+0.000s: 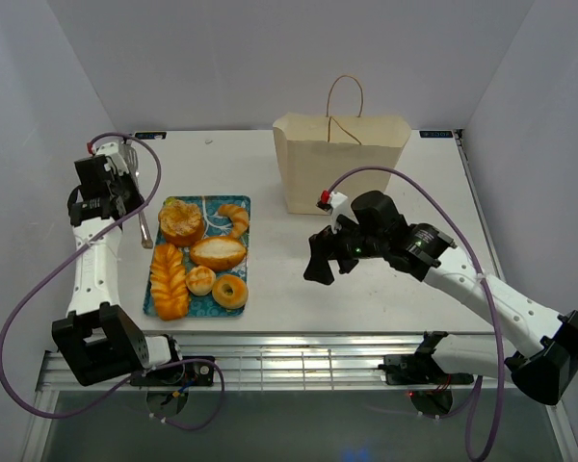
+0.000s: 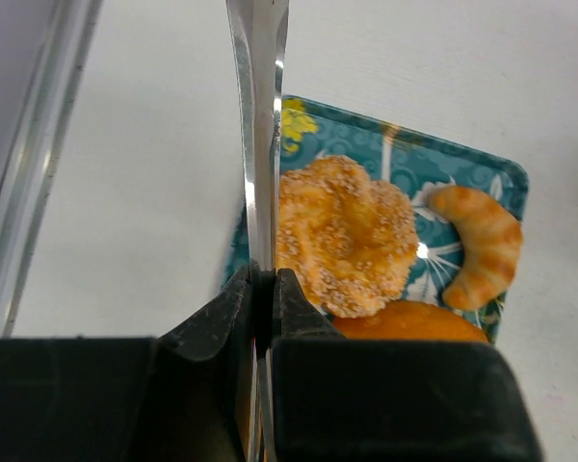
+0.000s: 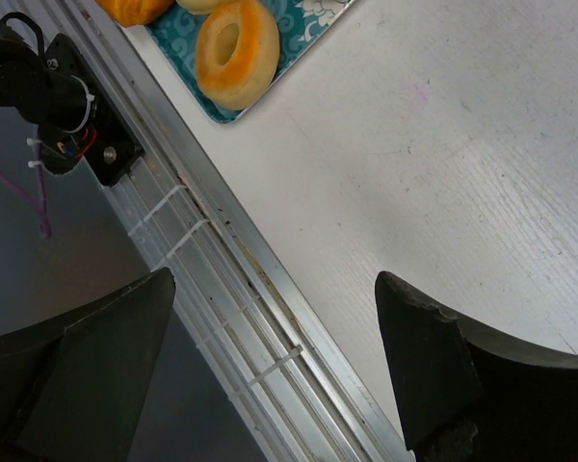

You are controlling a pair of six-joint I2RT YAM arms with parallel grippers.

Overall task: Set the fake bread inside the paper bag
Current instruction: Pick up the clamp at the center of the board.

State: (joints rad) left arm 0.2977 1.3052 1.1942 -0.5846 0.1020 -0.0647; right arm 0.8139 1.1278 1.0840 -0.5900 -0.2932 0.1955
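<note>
Six glossy golden-brown toy breads lie on a teal floral rectangular tray (image 1: 208, 306) at the left of the white desk (image 1: 385, 298). They are a round sesame pastry (image 1: 181, 219) and a croissant (image 1: 236, 219) at the far end, an oval roll (image 1: 219, 252) in the middle, and a braided loaf (image 1: 170, 279), a small bun (image 1: 200, 280) and a ring bagel (image 1: 230, 291) at the near end.

The pale tan kraft paper bag (image 1: 342, 164) stands upright with its mouth open at the far middle of the desk, well apart from the tray.

The left pincer (image 2: 263, 289) is clamped on a thin shiny metal utensil (image 2: 258, 144). It sits just beyond the tray's far left corner, and the utensil's tip is beside the round sesame pastry.

The right pincer (image 3: 275, 289) has its fingers spread wide with nothing between them. It hangs over bare desk to the right of the tray, nearest the ring bagel, with the bag farther back.
</note>
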